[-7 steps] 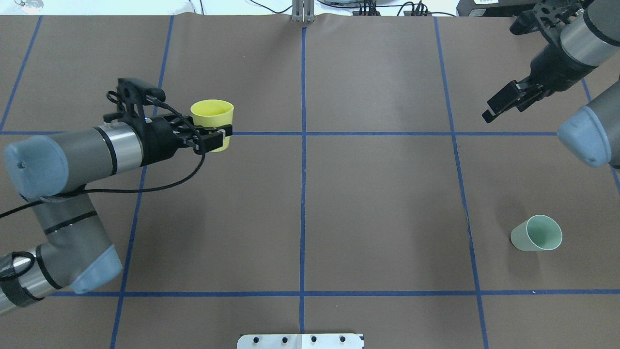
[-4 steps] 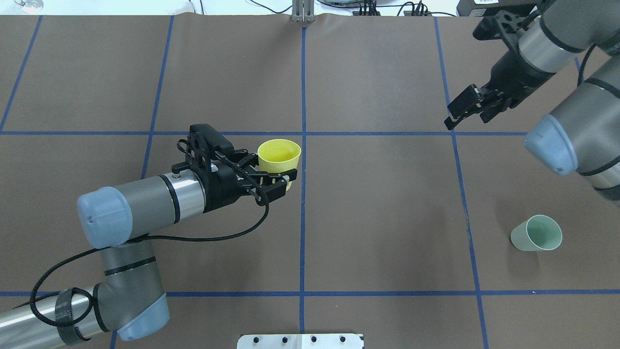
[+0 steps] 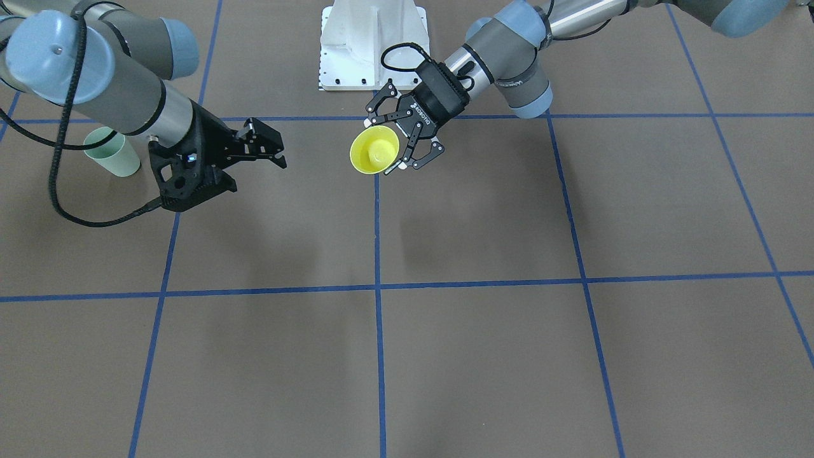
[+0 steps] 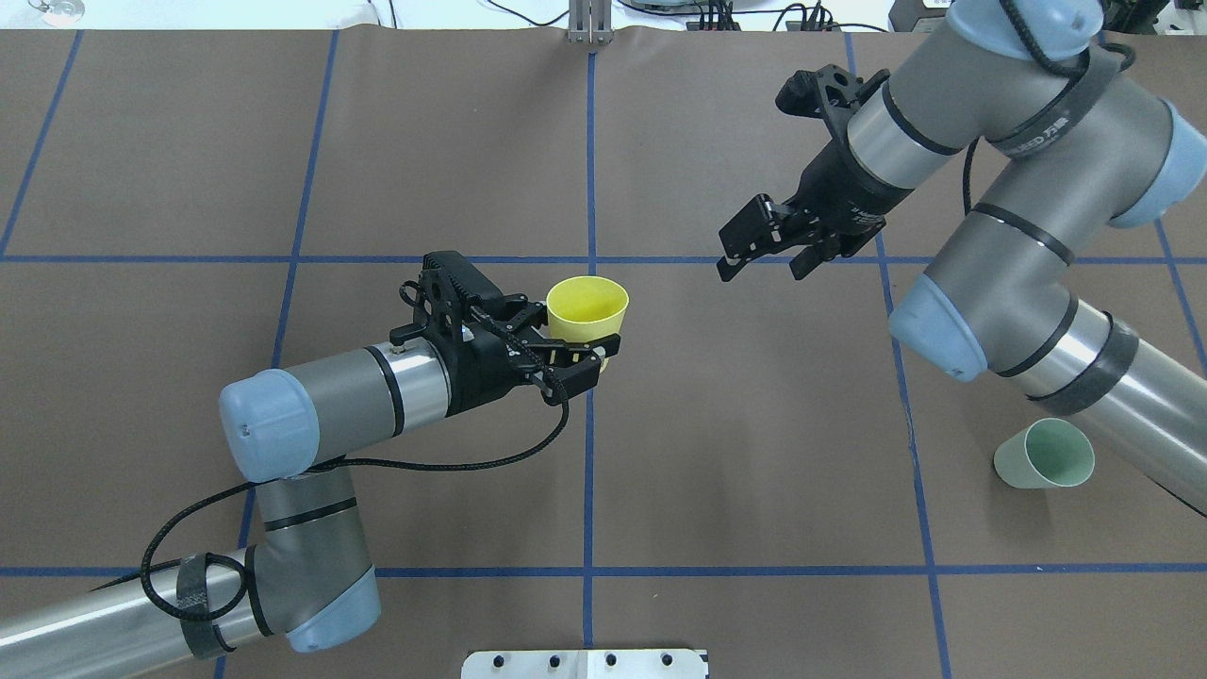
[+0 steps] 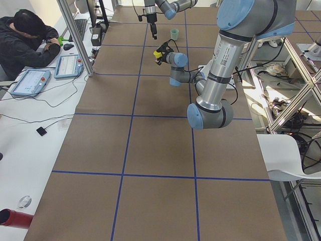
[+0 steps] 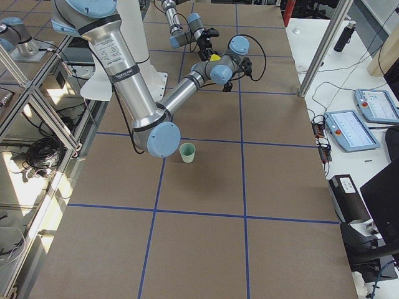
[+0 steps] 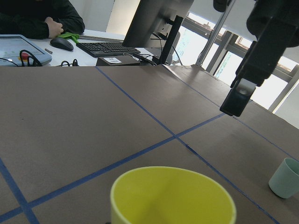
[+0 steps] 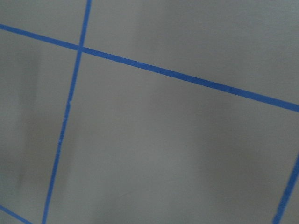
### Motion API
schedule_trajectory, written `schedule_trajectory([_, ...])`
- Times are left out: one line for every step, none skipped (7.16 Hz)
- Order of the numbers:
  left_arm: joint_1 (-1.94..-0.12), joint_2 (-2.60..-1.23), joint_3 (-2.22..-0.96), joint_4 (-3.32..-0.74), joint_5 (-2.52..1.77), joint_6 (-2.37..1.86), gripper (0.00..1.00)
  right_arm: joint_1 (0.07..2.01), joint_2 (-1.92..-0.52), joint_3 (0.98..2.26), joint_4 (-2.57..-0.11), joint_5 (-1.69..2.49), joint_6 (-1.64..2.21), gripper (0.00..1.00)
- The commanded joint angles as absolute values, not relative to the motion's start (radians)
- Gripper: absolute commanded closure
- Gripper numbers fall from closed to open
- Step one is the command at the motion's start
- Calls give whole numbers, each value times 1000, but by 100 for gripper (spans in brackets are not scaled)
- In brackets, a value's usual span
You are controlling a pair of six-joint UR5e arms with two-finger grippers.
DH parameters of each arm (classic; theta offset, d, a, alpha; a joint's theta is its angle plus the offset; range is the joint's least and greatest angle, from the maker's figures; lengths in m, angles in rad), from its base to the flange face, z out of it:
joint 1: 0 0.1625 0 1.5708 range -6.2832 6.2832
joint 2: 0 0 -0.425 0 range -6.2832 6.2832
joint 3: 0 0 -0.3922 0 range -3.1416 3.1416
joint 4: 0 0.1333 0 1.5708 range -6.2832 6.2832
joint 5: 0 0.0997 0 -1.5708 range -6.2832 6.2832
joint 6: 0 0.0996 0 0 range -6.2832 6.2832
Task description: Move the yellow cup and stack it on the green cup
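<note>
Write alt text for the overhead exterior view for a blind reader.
The left tool holds the yellow cup upright over the centre of the table. The right tool, open and empty, points toward it; the green cup sits far right.

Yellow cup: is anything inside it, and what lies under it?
Inside, the yellow cup is empty; its bare bottom shows in the front-facing view. The left gripper holds it over the brown table. The spot directly beneath is bare.
</note>
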State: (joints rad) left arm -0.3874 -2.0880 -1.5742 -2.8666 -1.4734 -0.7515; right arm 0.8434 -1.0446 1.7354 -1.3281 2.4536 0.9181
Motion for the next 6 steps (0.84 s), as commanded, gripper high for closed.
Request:
schedule_trajectory([-373,-2146,-1446,-2965,-1473,-738,100,796,-997,1677,-1227,2453,1025,2])
schedule_trajectory([-359,-2161,-1421,-2986,-1453,-736,100,795,-988,1677,-1233,2453,1029,2])
schedule_trajectory([-351,-2161,-1419,-2985,-1442,-736,100,787,-979,1675,-1235,2454,1035,2])
schedule_trajectory([-348,-2161,-1419,-2987,-1440,-736,100,781,-977,1674,-1236,2454,1035,2])
schedule_trajectory([-347,-2163,-1417,-2985,-1439,-736,100,776,-976,1674,-1236,2454,1037,4])
schedule_trajectory([-339,-2167,-1416,-2985,-1439,-736,100,769,-976,1664,-1235,2454,1063,6])
